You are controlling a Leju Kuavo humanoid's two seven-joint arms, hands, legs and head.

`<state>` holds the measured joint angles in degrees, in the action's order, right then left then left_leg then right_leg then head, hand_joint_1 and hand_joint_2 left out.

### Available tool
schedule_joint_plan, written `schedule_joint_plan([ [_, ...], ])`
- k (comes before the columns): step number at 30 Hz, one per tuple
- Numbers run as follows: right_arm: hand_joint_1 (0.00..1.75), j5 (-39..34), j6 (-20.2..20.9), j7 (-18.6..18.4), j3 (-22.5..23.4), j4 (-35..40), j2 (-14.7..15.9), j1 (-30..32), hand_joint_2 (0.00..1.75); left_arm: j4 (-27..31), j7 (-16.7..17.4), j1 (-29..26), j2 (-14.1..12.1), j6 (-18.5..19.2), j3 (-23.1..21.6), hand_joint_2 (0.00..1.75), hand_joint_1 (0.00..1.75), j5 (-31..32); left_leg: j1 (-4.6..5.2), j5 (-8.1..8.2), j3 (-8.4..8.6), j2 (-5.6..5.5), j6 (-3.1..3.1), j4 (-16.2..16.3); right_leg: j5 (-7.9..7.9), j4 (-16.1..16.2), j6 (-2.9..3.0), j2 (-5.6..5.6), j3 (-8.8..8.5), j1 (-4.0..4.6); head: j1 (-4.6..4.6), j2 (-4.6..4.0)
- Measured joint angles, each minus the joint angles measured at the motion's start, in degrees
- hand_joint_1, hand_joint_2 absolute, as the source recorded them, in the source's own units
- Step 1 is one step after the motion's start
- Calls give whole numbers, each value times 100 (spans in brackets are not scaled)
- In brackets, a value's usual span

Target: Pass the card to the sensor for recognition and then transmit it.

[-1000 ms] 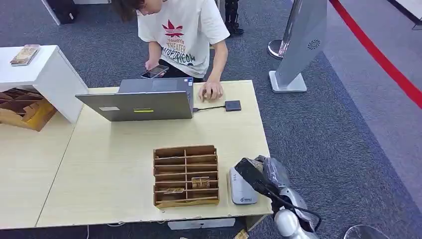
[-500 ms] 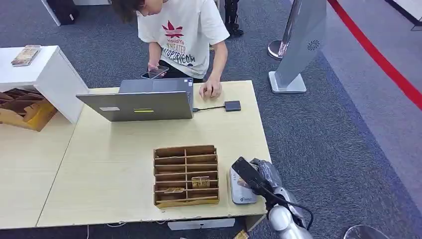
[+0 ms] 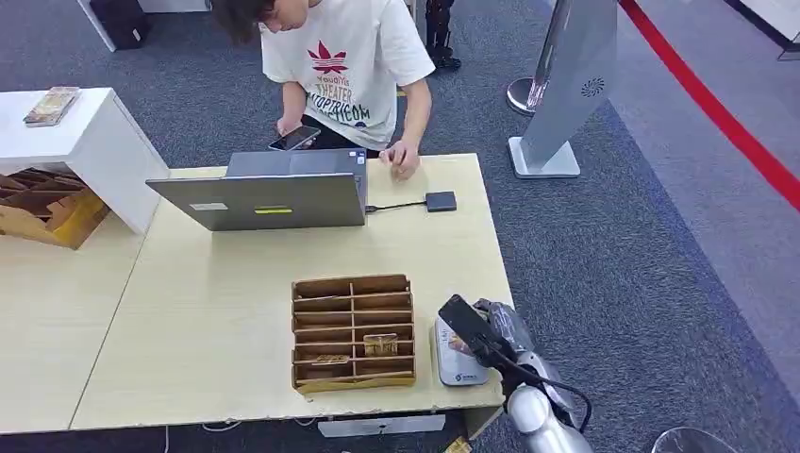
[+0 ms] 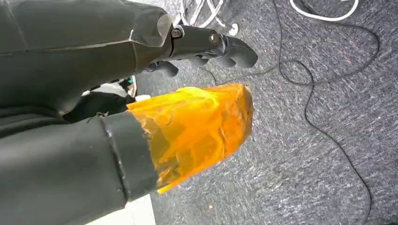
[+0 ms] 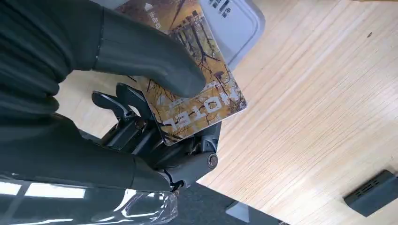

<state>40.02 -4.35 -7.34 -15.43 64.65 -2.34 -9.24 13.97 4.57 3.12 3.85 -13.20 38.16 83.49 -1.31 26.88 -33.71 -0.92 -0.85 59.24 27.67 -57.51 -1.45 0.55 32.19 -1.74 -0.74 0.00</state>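
Observation:
My right hand (image 3: 479, 332) hangs low over the white and grey sensor (image 3: 459, 366) at the table's near right corner. It pinches a brown HOTEL card (image 5: 199, 101) between the thumb and the dark fingers (image 5: 126, 119), as the right wrist view shows close up. There the card's far end overlaps the sensor (image 5: 234, 18); whether they touch I cannot tell. In the head view a sliver of the card (image 3: 458, 343) peeks out under the hand. My left hand (image 4: 187, 70) hangs over grey carpet, fingers apart, holding nothing, its thumb wrapped in orange tape.
A cardboard slotted organiser (image 3: 352, 332) with cards in it stands just left of the sensor. At the table's far side are an open laptop (image 3: 264, 193) and a dark hub (image 3: 441, 200). A person (image 3: 349, 66) leans there. A white cabinet (image 3: 85, 142) is far left.
My right hand with the card has moved down a little over the sensor. The person's hand has drawn back to the table's far edge.

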Motion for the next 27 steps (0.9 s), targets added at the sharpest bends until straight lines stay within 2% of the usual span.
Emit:
schedule_joint_plan([
  [27,175,-46,74,2,0,-142,-2,-132,175,0,-46,0,-59,11,-352,0,0,362,0,0,5,0,0,0,-1,0,0,0,-6,0,0,0],
])
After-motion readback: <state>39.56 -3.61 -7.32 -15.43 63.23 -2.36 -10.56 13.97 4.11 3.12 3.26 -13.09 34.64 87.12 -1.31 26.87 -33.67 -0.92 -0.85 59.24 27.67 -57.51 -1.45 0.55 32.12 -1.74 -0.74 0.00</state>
